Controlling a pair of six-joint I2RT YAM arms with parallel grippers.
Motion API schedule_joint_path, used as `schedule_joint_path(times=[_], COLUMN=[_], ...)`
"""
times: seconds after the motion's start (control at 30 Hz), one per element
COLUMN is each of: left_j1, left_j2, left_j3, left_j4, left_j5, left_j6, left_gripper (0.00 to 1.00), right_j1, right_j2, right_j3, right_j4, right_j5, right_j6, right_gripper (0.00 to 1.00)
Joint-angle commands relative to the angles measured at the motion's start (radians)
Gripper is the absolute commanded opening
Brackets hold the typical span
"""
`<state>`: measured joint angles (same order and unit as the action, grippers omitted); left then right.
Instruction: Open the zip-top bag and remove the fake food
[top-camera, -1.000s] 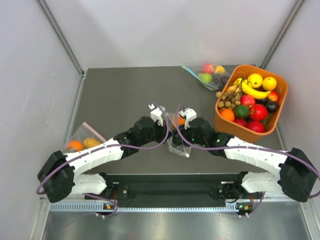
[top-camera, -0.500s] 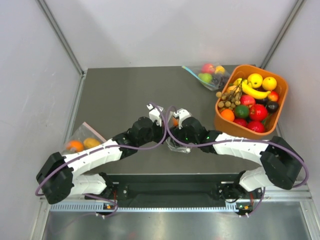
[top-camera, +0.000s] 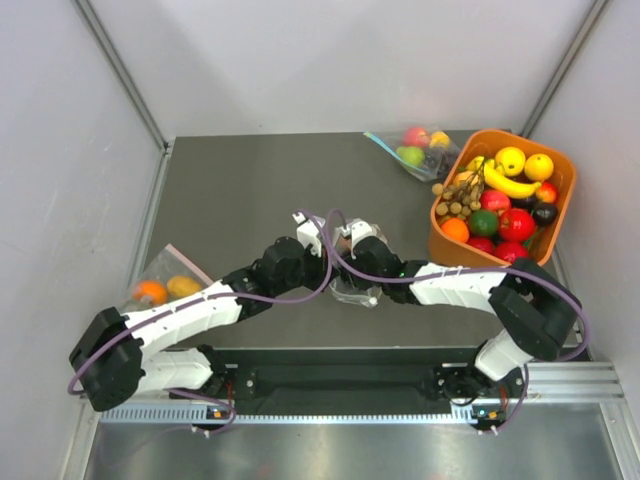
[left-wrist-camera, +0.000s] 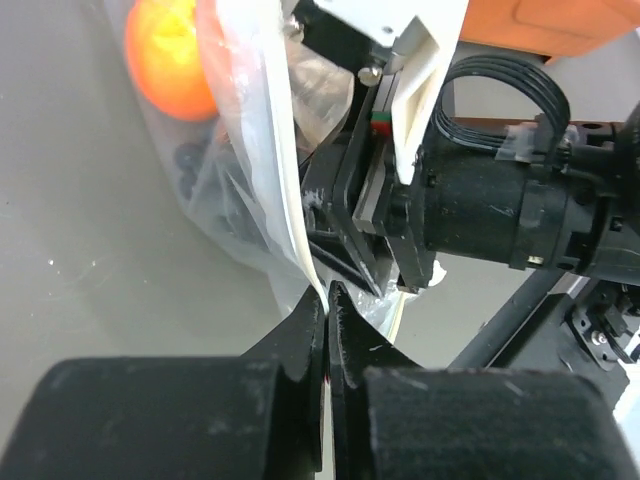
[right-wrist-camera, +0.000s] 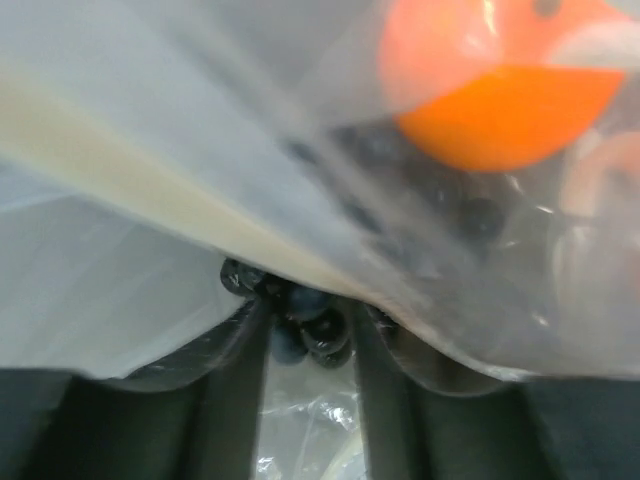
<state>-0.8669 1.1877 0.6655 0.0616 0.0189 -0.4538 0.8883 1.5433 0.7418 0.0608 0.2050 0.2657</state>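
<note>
An orange bin (top-camera: 480, 262) of toy fruit (top-camera: 510, 205) stands on the desk (top-camera: 240, 190). A blue-edged bag (top-camera: 415, 150) lies beside it, a pink-edged bag (top-camera: 165, 283) far left.

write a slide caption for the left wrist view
Left end effector pinches the white edge of the bag; an orange toy fruit sits inside.

Left arm (top-camera: 190, 310): stretched forward and inward from its base, wrist near the table's middle. Left gripper (left-wrist-camera: 325, 293): fingers pressed together, pinching the edge of the bag (left-wrist-camera: 250, 170).

Right arm (top-camera: 470, 285): elbow folded at the right, forearm reaching left. Right gripper (right-wrist-camera: 308, 345): just beside the left gripper, facing it. Fingers narrowly apart, bag film across them; grip unclear.
</note>
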Motion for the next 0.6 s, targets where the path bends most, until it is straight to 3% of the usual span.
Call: schedule_joint_path(times=[0.0, 0.33, 0.57], left_j1=[-0.009, -0.006, -0.003], left_j2=[-0.043, 0.000, 0.036], left_j3=[-0.004, -0.015, -0.004], left_j4=[0.064, 0.012, 0.017], left_j5=[0.023, -0.132, -0.143], left_j6=[0.014, -0.003, -0.017], left_gripper=[0.00, 0.00, 0.00], right_j1=[0.012, 0.012, 0.011], right_j2=[-0.006, -0.254, -0.409], right_j3=[0.017, -0.027, -0.059], right_j4=[0.033, -0.058, -0.099], right_j5=[0.027, 0.065, 0.016], right_j6=[-0.008, -0.017, -0.003], right_gripper=[0.32, 0.05, 0.02])
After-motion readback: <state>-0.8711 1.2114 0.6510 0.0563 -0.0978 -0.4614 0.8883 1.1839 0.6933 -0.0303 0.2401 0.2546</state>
